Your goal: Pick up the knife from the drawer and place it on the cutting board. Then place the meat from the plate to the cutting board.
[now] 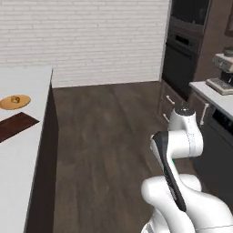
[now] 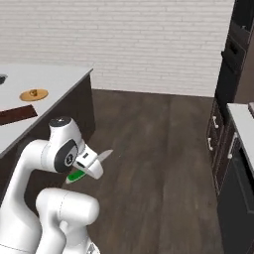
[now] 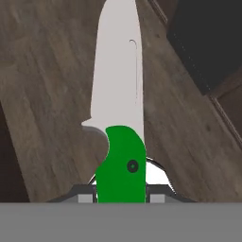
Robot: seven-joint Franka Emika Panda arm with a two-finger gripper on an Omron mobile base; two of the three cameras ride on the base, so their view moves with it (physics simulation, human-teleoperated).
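My gripper point(image 2: 87, 168) is shut on the knife point(image 2: 101, 158), held in the air above the wooden floor, close in front of my own arm. In the hand view the gripper point(image 3: 121, 193) clamps the green handle point(image 3: 122, 163) and the silver blade point(image 3: 118, 71) points away from me. The dark reddish cutting board point(image 1: 16, 125) point(image 2: 17, 114) lies on the white island counter to my left. Just beyond it, the meat point(image 1: 16, 99) point(image 2: 33, 92) sits on an orange plate point(image 1: 6, 104) point(image 2: 41, 94). The drawer is in the dark cabinets on the right.
The island counter point(image 1: 22, 182) point(image 2: 59, 79) runs along the left, with a dark side panel. Dark cabinets with silver handles point(image 2: 214, 129) and a built-in oven point(image 1: 182, 50) line the right. A coffee machine point(image 1: 223, 73) stands on the right counter. Open wood floor point(image 2: 158, 149) lies between.
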